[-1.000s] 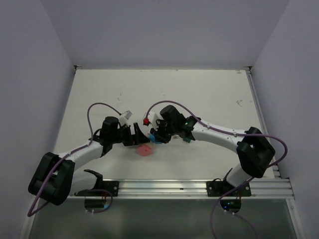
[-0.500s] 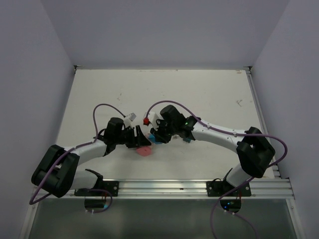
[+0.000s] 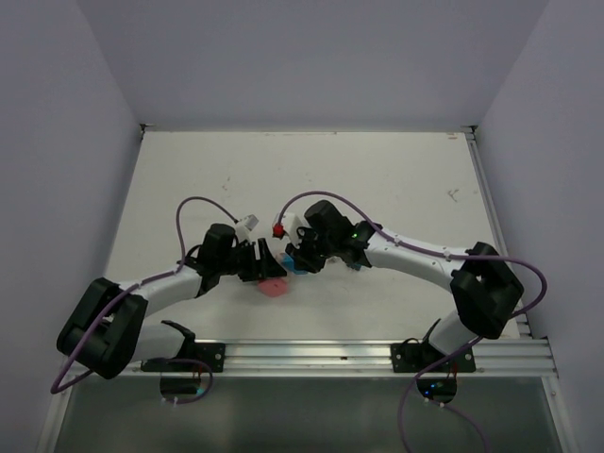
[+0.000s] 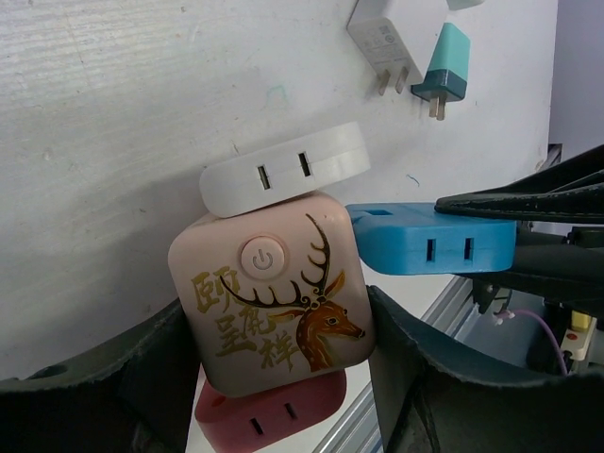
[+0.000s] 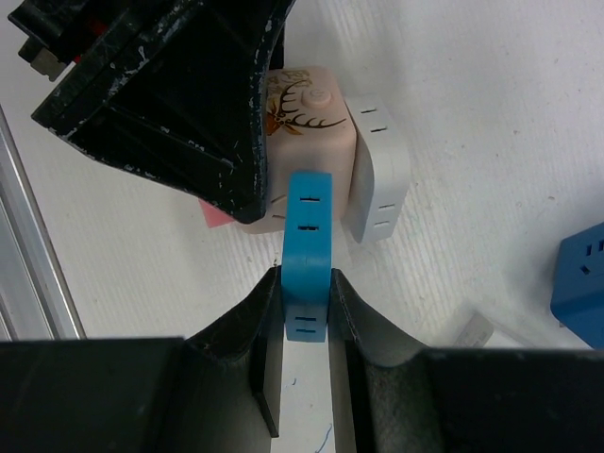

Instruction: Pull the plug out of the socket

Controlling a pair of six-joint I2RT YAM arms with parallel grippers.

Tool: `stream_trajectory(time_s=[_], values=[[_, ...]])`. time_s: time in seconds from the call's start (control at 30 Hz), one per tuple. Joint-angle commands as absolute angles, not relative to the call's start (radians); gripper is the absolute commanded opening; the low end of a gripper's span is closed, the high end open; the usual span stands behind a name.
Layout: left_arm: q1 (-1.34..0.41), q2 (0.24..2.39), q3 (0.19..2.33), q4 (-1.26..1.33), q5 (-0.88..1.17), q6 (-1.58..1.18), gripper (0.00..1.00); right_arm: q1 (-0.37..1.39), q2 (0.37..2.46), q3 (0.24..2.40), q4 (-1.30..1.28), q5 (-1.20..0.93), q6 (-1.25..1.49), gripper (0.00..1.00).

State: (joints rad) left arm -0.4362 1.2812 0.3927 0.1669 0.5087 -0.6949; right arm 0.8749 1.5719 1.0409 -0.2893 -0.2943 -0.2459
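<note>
White tabletop (image 3: 377,179), mid-front: we log cube socket (image 4: 269,307), deer print, clamped between left fingers (image 4: 142,373) as anchor. Blue plug (image 5: 308,255) on its side face, seemingly seated, pinched by right fingers (image 5: 363,344) for outward pull. White plug (image 4: 283,170), pink plug (image 4: 269,411) also attached; we leave them.

Blue plug (image 5: 308,241) seated in deer-printed cube socket (image 4: 269,302).

One deer-printed cube socket (image 4: 269,307) on the table (image 4: 94,94). Three flat adapters sit against its faces: one white adapter (image 4: 283,170), one blue adapter (image 4: 429,250), one pink adapter (image 4: 269,412). Two loose two-pin plugs: one white plug (image 4: 380,40), one teal plug (image 4: 445,64).
</note>
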Motion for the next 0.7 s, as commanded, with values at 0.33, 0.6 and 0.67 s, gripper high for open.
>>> stream_trajectory(time_s=[0.33, 0.6, 0.67], values=[[-0.428, 1.252, 0.383, 0.029, 0.261, -0.661, 0.00, 0.876, 1.410, 1.032, -0.362, -0.299, -0.238, 0.00], [-0.428, 1.178, 0.411, 0.043, 0.281, -0.683, 0.00, 0.832, 1.341, 0.965, -0.305, -0.154, -0.112, 0.00], [-0.428, 1.151, 0.417, 0.051, 0.288, -0.680, 0.00, 0.798, 1.333, 0.937, -0.270, -0.138, -0.029, 0.00]])
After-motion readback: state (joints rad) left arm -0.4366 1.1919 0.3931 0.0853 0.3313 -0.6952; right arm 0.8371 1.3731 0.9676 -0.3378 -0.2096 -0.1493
